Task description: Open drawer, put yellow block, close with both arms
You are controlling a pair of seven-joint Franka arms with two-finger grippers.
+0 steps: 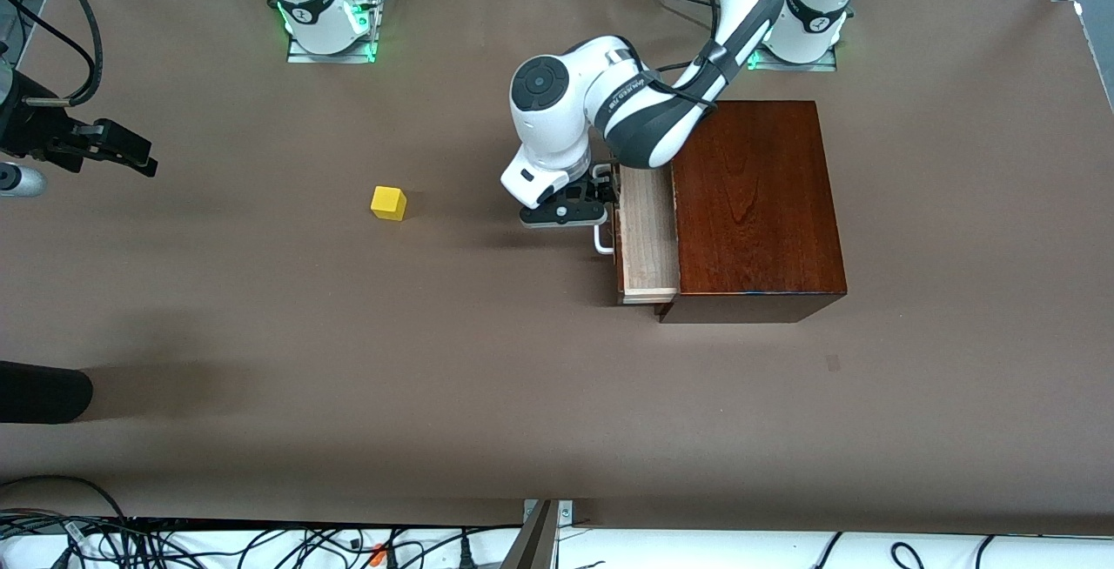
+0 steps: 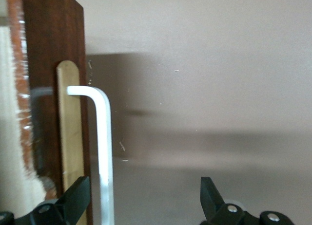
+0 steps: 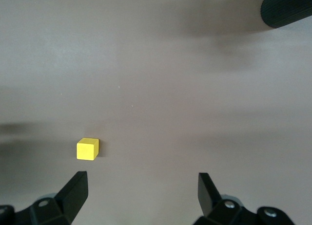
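Meanwhile, the open left end effector [image 1: 600, 195] straddles the drawer [image 1: 648, 234] handle [image 2: 104, 152].

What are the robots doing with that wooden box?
The left gripper is at the drawer of the dark wooden box, its open fingers around the white handle. The drawer sticks out partway. The yellow block sits alone on the table, toward the right arm's end. The right gripper hangs open above the table near it.

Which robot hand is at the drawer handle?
The left gripper, at the white handle of the part-open drawer. The right gripper hangs open above the table's end.
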